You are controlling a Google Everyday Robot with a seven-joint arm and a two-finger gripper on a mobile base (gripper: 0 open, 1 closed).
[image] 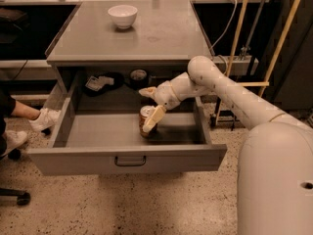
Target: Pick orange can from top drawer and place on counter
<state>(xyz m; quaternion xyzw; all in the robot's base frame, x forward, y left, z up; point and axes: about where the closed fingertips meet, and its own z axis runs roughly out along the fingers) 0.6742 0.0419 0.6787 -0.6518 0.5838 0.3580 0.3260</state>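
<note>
Inside top drawer (93, 130): orange can (145, 112) upright, gripper (148, 123) against it; open, not clamped. Can likely light, thin-walled, slick; take mid-body, squeeze gently.

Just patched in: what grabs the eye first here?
The big white arm reaches down into the open drawer, its hand at the orange can standing near the drawer's middle. Next, the white bowl at the counter's back left.
</note>
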